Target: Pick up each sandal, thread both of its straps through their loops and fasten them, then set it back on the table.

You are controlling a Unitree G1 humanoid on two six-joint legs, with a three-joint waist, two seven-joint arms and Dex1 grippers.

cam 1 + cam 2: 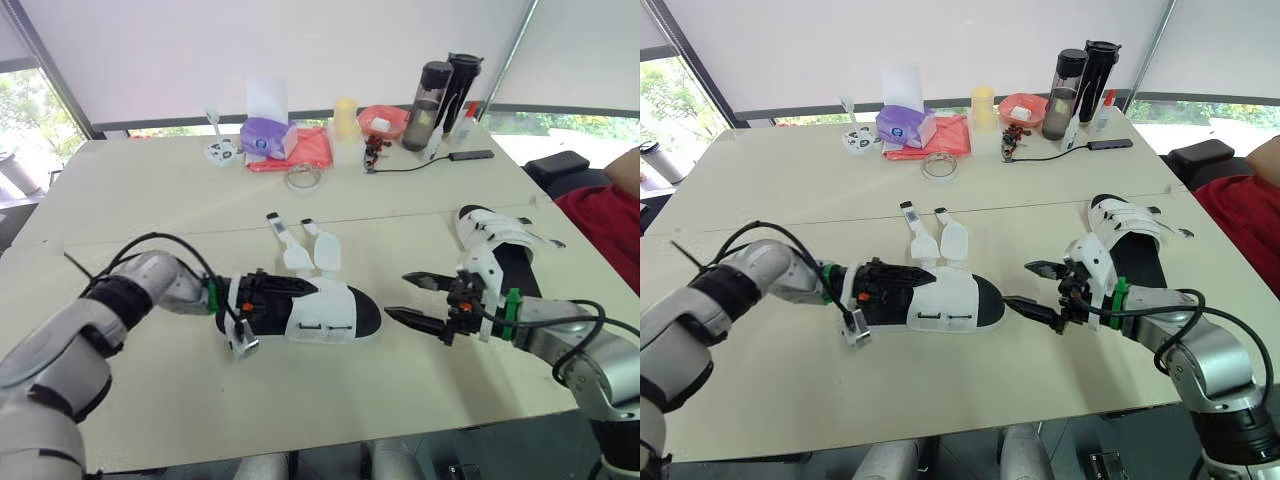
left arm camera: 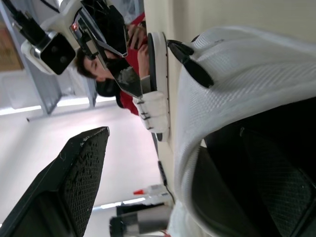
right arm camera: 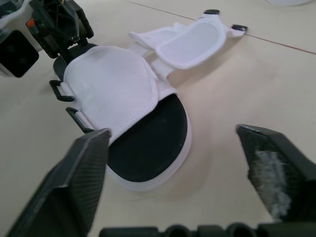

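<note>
1. head views, work area: near sandal (image 1: 325, 312) sole down on the table (image 1: 150, 190), toe toward the robot's right, heel toward its left. both straps (image 1: 327, 252) unfastened, lying flat on the table on the far side of the shoe. second sandal (image 1: 495, 245) sole down, well to the right, toward the table's right edge.
2. head views, left arm: entering from the lower left, elbow bent, forearm low over the table and aimed to the right. left gripper (image 1: 280, 288) set at the heel end of the near sandal. grip state: released.
3. head views, right arm: entering from the lower right, forearm aimed to the left, wrist just beside the near end of the second sandal. right gripper (image 1: 400, 298) released, spread wide, nothing held, tips just short of the near sandal's toe.
4. head views, far end of table: bottles (image 1: 440, 90) and pink cloth (image 1: 305, 150), well apart from both sandals. a person in red (image 1: 610, 215) at the right edge.
5. left wrist view: white mesh upper of the near sandal (image 2: 247, 74) close to the camera, black loops (image 2: 190, 69) on its edge, dark footbed beneath. second sandal (image 2: 157, 74) beyond.
6. right wrist view: near sandal (image 3: 128, 98) straight ahead, toe nearest, untouched by the two spread fingers (image 3: 74, 187). straps (image 3: 190, 42) fanned out on the table, loops (image 3: 61, 91) on the opposite side, left gripper (image 3: 59, 24) at the heel.
</note>
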